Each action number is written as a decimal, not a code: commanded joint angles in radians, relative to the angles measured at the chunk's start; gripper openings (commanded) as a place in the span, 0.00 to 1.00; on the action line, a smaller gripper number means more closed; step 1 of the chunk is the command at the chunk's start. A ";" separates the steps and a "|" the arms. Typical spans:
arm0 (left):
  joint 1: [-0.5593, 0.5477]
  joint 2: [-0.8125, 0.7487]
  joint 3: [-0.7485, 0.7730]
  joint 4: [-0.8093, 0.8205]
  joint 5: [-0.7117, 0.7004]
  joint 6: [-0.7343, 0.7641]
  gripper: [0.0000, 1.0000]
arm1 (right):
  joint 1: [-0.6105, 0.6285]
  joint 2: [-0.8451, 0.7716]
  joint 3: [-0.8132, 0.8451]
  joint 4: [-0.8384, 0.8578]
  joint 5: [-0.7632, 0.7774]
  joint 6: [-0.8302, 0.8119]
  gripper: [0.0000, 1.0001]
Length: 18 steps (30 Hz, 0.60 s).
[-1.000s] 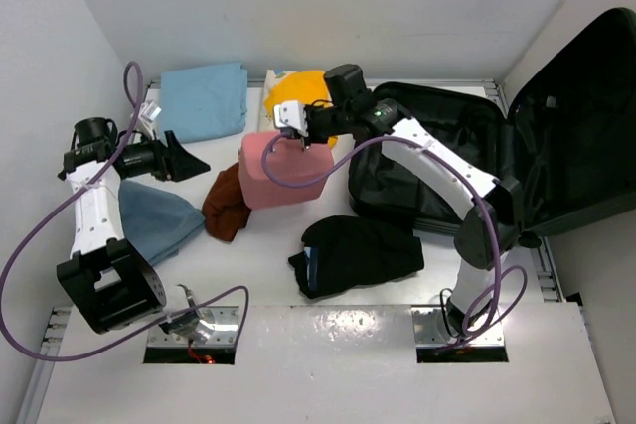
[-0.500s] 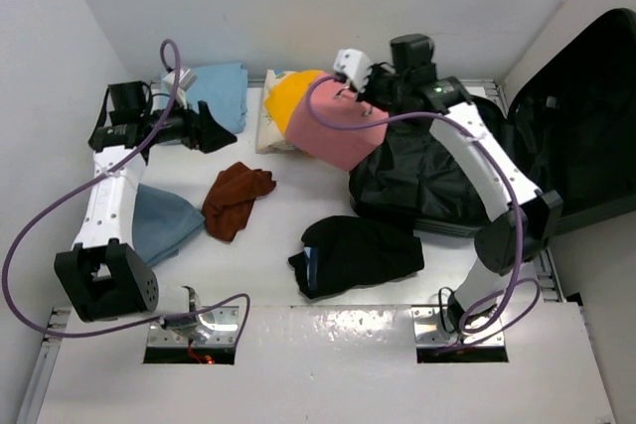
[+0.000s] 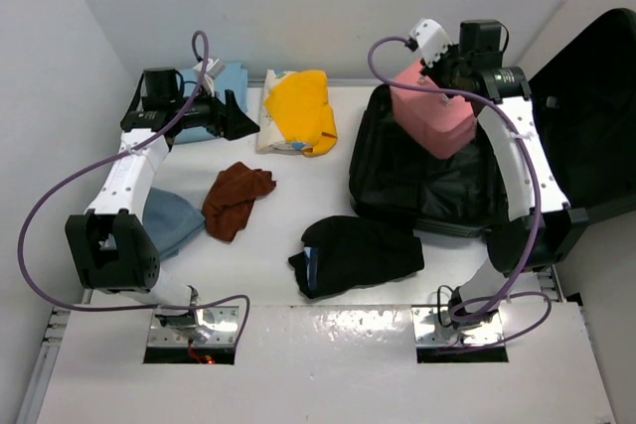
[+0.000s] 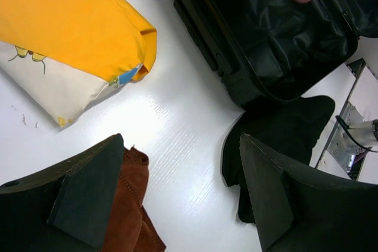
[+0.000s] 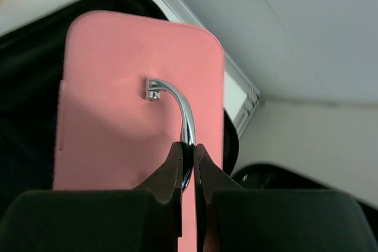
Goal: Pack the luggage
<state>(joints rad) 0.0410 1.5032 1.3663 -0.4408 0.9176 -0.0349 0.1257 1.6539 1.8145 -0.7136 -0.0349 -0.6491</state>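
The luggage (image 3: 422, 191) is a big black suitcase lying open at the right, its lid (image 3: 586, 116) propped up against the wall. My right gripper (image 3: 440, 78) is shut on the chrome handle (image 5: 182, 103) of a small pink case (image 3: 434, 114), which hangs tilted over the back of the suitcase's dark lining (image 5: 23, 87). In the right wrist view the gripper (image 5: 188, 153) pinches the handle between both pads. My left gripper (image 3: 244, 119) is open at the back left, beside a folded yellow garment (image 3: 300, 106). In its own view the left gripper (image 4: 182, 146) frames white table between the edges of a rust-brown cloth and a black garment.
A rust-brown cloth (image 3: 237, 198) lies mid-table, and a folded black garment (image 3: 358, 250) sits in front of the suitcase. A light blue folded cloth (image 3: 227, 81) lies behind my left gripper, with a darker blue cloth (image 3: 171, 222) by the left arm. White walls close in on the left, back and right.
My right arm carried the pink case from mid-table up and rightward to above the open suitcase. My left arm swung back and right toward the yellow garment, its gripper staying open.
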 commanded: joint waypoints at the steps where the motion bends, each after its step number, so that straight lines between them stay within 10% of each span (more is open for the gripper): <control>1: -0.027 0.014 0.042 0.062 -0.008 -0.030 0.84 | -0.017 -0.008 0.055 0.034 0.133 0.126 0.00; 18: -0.027 0.081 0.042 0.080 0.003 -0.048 0.84 | -0.267 0.128 0.126 -0.081 0.198 0.516 0.00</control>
<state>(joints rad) 0.0204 1.5803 1.3682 -0.4007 0.9047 -0.0731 -0.1009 1.7939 1.8500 -0.8577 0.1463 -0.2356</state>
